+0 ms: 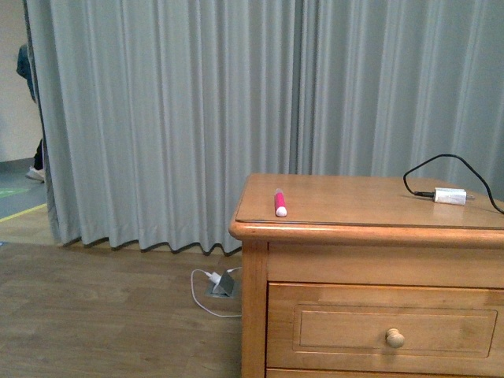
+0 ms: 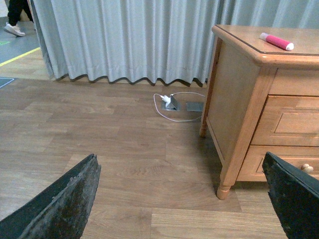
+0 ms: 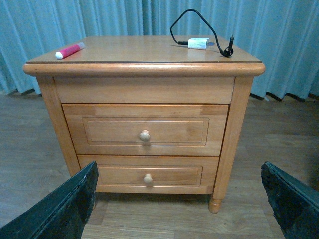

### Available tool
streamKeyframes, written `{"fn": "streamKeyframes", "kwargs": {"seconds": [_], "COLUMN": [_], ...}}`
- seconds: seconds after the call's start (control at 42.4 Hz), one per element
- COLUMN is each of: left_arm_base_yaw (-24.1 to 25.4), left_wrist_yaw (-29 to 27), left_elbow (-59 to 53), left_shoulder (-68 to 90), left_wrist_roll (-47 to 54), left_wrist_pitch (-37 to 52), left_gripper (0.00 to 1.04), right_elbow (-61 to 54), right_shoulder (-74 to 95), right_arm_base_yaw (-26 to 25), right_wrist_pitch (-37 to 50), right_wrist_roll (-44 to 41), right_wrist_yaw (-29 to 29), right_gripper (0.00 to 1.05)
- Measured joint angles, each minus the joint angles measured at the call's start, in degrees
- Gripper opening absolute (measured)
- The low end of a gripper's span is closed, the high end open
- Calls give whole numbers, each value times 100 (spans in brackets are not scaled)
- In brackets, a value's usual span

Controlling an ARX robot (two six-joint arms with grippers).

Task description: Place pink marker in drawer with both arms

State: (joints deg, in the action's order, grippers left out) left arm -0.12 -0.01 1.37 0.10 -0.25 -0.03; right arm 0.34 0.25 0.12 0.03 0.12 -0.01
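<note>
Left claw [image 2: 179, 199] wide — cylindrical pink marker [image 2: 276, 41]

Small white box [image 1: 450, 195] w/ black cable [image 1: 425, 193] on nightstand [image 1: 354, 206] top, right side, toward back edge. Grey curtain [image 1: 173, 118] behind. Grey floor socket [image 1: 224, 285] w/ white plug [image 1: 213, 277] on wood floor [image 1: 102, 315], near nightstand's left side.

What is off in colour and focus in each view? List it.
Front view: soft and slightly grainy, grey curtain, faint sheen on the cabinet top. Left wrist view: neutral colour, left gripper dark and blurred. Right wrist view: curtain takes a blue-green cast, right gripper equally blurred.
</note>
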Motion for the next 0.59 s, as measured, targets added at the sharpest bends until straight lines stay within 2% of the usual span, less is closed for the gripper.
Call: {"fn": "streamKeyframes", "kwargs": {"seconds": [0.59], "left_arm_base_yaw": [0], "left_wrist_yaw": [0], "left_elbow": [0], "left_shoulder": [0], "left_wrist_roll": [2], "left_wrist_pitch": [0], "left_gripper": [99], "right_elbow": [0], "right_shoulder": [0], "right_arm_base_yaw": [0], "right_wrist_pitch": [0], "right_wrist_roll": [0], "right_wrist_yaw": [0], "right_gripper": [96]}}
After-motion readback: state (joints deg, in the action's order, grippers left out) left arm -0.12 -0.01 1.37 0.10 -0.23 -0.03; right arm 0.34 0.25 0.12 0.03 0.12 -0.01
